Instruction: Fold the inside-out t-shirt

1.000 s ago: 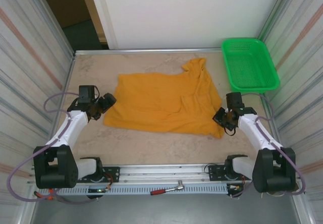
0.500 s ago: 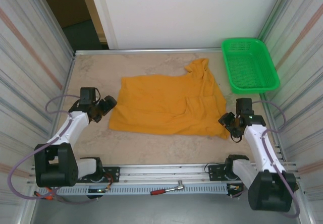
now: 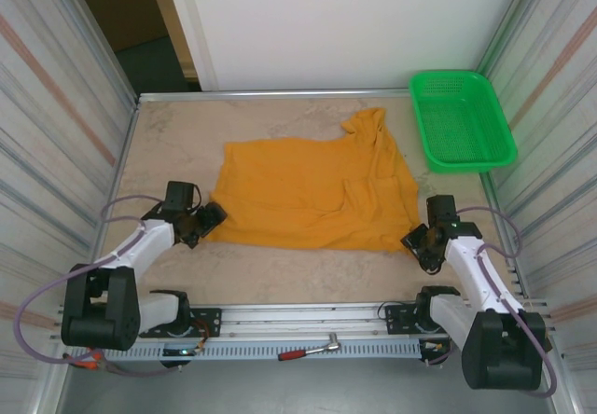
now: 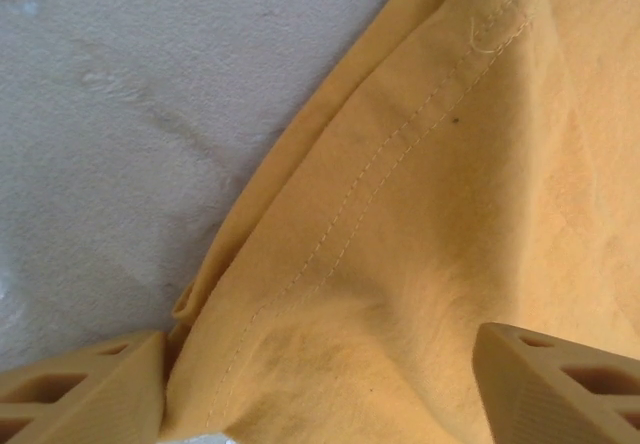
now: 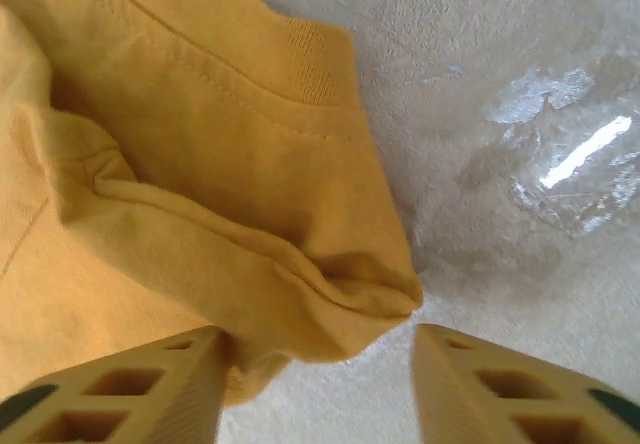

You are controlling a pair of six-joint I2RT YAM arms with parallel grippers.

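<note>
The inside-out t-shirt (image 3: 308, 190) lies spread flat in the middle of the table, orange-yellow, with one sleeve bunched toward the back (image 3: 368, 123). My left gripper (image 3: 211, 219) is at its near left corner. In the left wrist view the gripper (image 4: 320, 394) is open, and the hemmed edge of the t-shirt (image 4: 420, 194) lies between the fingers (image 4: 85, 389). My right gripper (image 3: 416, 241) is at the near right corner. In the right wrist view that gripper (image 5: 315, 384) is open too, and the folded corner of the t-shirt (image 5: 330, 284) reaches between its fingertips (image 5: 500, 389).
A green plastic basket (image 3: 463, 120) stands at the back right corner. Metal side walls (image 3: 65, 125) hem in the table on both sides. A red-handled tool (image 3: 310, 349) lies on the front rail. A shiny wet-looking patch (image 5: 560, 174) marks the table beside the right corner.
My right gripper has opened, letting go of the shirt's near right corner after shifting it slightly right. The left gripper has slid down and right onto the near left corner.
</note>
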